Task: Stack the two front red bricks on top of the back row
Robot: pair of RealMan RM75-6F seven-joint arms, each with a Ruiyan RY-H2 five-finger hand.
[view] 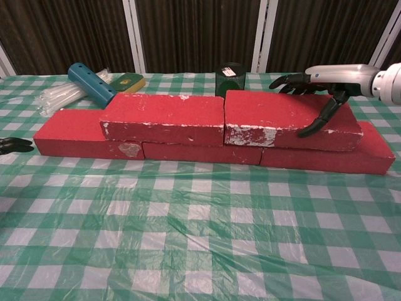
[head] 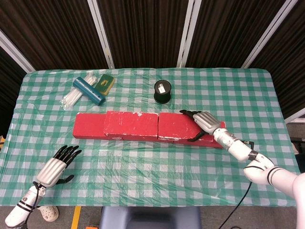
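Three red bricks form the bottom row (view: 70, 135) across the table's middle. Two more lie on top, end to end: the left top brick (head: 131, 124) (view: 163, 117) and the right top brick (head: 175, 126) (view: 276, 116). My right hand (head: 202, 121) (view: 318, 83) grips the right top brick at its right end, fingers over the far edge and thumb on the near edge. My left hand (head: 55, 166) lies apart at the front left of the table, fingers spread and holding nothing; the chest view shows only its fingertips (view: 11, 145).
A black can (head: 163, 90) (view: 230, 74) stands just behind the bricks. At the back left lie a blue cylinder (head: 89, 90), clear plastic tubes (head: 70, 98) and a green-yellow sponge (head: 105, 83). The green checked cloth (head: 152, 171) covers the table.
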